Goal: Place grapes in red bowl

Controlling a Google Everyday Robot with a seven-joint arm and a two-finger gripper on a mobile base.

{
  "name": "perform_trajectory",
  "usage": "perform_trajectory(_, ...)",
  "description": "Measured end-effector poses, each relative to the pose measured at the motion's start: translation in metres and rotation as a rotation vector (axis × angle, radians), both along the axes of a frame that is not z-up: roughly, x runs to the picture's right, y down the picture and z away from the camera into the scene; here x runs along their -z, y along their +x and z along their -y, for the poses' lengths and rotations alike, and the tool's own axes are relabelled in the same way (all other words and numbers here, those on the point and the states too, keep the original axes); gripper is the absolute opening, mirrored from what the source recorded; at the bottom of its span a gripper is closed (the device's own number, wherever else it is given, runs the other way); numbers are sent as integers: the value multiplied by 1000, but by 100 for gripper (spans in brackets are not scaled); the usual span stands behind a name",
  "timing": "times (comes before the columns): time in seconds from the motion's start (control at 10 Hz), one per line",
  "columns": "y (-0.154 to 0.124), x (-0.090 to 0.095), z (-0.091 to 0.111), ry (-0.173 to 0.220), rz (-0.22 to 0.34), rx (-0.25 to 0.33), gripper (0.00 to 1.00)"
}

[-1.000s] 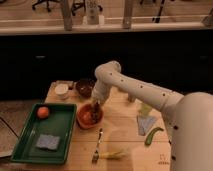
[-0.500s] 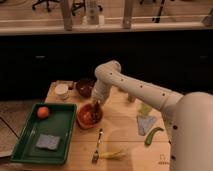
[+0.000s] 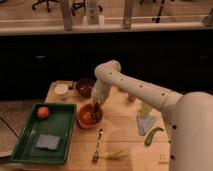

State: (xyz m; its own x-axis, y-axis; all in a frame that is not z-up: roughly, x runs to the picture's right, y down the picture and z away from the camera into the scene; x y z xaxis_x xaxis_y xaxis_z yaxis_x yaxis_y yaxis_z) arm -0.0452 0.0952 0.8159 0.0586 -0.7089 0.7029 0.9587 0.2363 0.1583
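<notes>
— One white arm (image 3: pixel 135 90) only, reaching in from the right across the wooden table (image 3: pixel 125 147). Ends in the gripper (image 3: pixel 95 106), low over the back edge of the red bowl (image 3: pixel 81 123).

— Clenched or released?

— Cannot tell; lost against the dark inside of the bowl.

— And the grapes (image 3: pixel 89 116)?

— Inside the red bowl, a dark lumpy cluster near its middle, right under the gripper. Touching the gripper or just clear of it, impossible to say.

— Whereabouts on the table, that bowl?

— Left of centre, just beside the right edge of the green tray (image 3: pixel 64 131).

— Anything in the tray?

— Holds an orange (image 3: pixel 43 112) in its far left corner and a grey-blue sponge (image 3: pixel 48 142) nearer the front, well apart from each other.

— Behind the red bowl?

— Darker maroon bowl (image 3: pixel 85 87) toward the table's back edge, partly covered by the arm's lower end. Small white cup (image 3: pixel 62 91) just to its left.

— In front?

— Fork (image 3: pixel 96 148) lying lengthwise, one end toward the front edge. Next to it, on the right, a yellow item (image 3: pixel 115 154) lying crosswise, perhaps a banana.

— And the right side?

— Long curved green pepper (image 3: pixel 153 135), beside a grey-blue cloth piece (image 3: pixel 143 124). Behind those, a pale yellow-green thing (image 3: pixel 145 108), too vague to name, close under the arm.
</notes>
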Motion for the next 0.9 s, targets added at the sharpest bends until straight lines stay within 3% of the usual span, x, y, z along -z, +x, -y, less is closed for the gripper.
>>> perform_trajectory(0.9,0,-1,1,1,11,14,14)
